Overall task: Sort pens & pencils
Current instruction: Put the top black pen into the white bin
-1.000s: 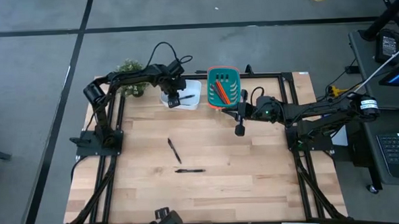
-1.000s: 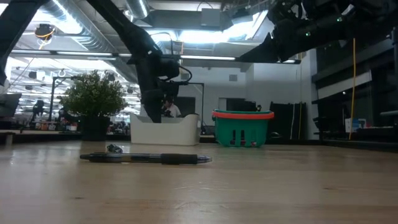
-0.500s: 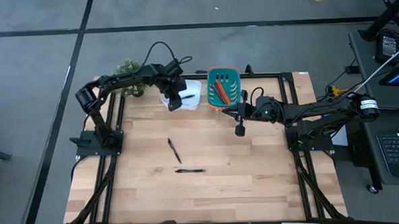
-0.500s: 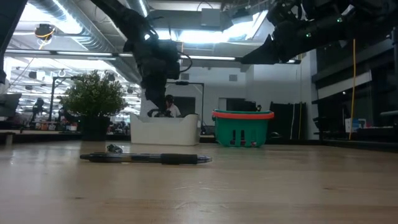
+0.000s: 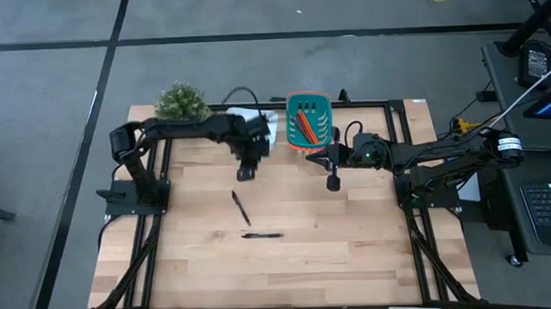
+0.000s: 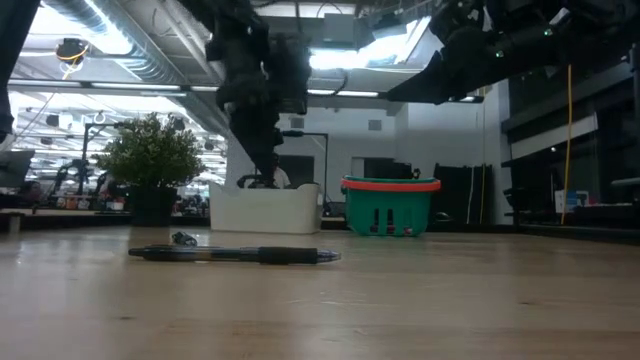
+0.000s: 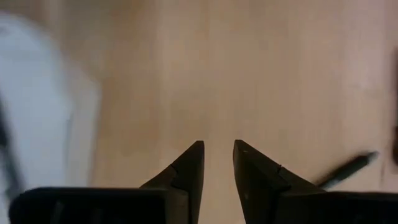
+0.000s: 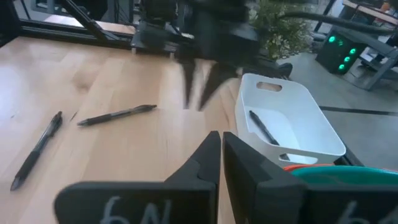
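Presently the left claw [image 5: 246, 173] hangs above the wooden surface [image 5: 354, 244] just in front of the white bin [image 8: 292, 127], its fingers [image 7: 189, 168] slightly apart with nothing between them. The right claw [image 5: 332, 181] hangs over the surface in front of the green basket [image 5: 322, 100], fingers [image 8: 205, 163] pressed together and empty. Two pens lie loose on the surface: one pen [image 5: 241, 207] at a slant near the middle, a second pen [image 5: 261, 235] flat and nearer the front edge, the two close but apart. A third pen [image 8: 262, 127] rests inside the white bin. The pencils [image 5: 306, 125] lie together in the green basket. A potted plant [image 5: 180, 101] stands at the surface's far left corner, behind the left arm
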Controlling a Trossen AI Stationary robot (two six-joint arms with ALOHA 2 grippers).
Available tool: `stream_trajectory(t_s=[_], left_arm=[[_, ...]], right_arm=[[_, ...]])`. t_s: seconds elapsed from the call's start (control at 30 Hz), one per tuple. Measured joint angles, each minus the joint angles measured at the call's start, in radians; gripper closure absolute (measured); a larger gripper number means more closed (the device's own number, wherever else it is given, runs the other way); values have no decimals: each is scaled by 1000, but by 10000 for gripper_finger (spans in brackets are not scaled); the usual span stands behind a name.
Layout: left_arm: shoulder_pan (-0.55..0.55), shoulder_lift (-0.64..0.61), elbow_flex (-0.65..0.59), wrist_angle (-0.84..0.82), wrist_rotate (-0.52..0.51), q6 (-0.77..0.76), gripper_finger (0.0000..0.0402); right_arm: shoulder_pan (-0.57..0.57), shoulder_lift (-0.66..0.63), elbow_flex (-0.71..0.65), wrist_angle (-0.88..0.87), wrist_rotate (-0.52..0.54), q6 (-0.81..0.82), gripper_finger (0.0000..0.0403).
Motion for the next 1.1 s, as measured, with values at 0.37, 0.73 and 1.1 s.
stream_trajectory(t_s=[0.37,0.73,1.1], left_arm=[[-293,0,-1,19,-171,-144,325],[-493,-1,-167,206,-267,-425,325],[-644,-1,-166,280,-263,-622,325]], right_arm=[[2,-16,0,-45,0,4,382],[42,-53,0,-57,4,4,382],[41,-53,0,-82,19,43,382]])
